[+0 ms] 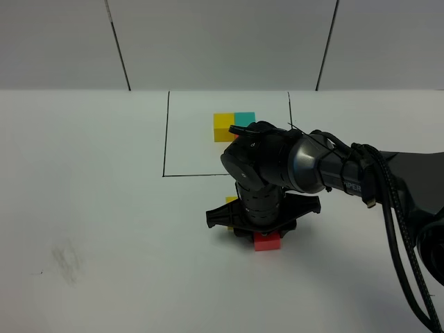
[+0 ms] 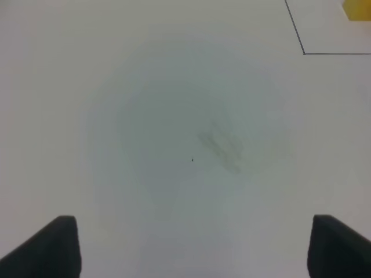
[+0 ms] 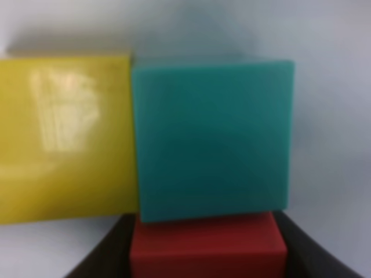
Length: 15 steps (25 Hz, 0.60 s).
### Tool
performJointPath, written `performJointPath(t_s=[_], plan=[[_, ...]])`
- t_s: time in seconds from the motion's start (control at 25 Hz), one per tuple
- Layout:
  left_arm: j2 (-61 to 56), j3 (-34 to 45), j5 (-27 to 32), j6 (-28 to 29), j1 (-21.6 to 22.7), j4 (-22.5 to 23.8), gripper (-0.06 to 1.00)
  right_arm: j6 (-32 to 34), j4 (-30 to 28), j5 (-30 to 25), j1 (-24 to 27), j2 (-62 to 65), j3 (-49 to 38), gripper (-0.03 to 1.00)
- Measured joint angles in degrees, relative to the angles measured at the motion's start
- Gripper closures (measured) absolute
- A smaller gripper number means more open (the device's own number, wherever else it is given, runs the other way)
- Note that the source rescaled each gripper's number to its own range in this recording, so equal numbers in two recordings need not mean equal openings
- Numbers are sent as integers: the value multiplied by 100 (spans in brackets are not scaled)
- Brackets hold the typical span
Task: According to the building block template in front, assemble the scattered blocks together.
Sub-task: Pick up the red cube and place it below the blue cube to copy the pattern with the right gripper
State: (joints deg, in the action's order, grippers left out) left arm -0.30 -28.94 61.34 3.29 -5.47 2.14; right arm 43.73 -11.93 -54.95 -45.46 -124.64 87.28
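The building block template's yellow cube (image 1: 223, 127) and teal cube (image 1: 244, 118) lie inside a black outline (image 1: 165, 139); my right arm covers the rest of it. In front of the outline, my right gripper (image 1: 258, 232) points down over the scattered blocks. Of these, the exterior view shows only the red block (image 1: 267, 241) and a sliver of the yellow block (image 1: 230, 201). The right wrist view shows the yellow block (image 3: 64, 139) beside the teal block (image 3: 211, 139), with the red block (image 3: 208, 246) against the teal one. My right gripper (image 3: 208, 258) is shut on the red block. My left gripper (image 2: 194, 249) is open over bare table.
A faint grey smudge (image 1: 66, 263) marks the white table at the front left, and it also shows as a smudge (image 2: 220, 145) under the left gripper. A corner of the black outline (image 2: 304, 52) and the template's yellow cube (image 2: 356, 8) show in the left wrist view.
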Motion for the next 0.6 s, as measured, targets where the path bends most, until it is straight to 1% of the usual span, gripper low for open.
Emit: performJointPath(t_s=[0.6], plan=[[0,0,0,-12,0,0,9,0,-33,5,0,-123,70,75]])
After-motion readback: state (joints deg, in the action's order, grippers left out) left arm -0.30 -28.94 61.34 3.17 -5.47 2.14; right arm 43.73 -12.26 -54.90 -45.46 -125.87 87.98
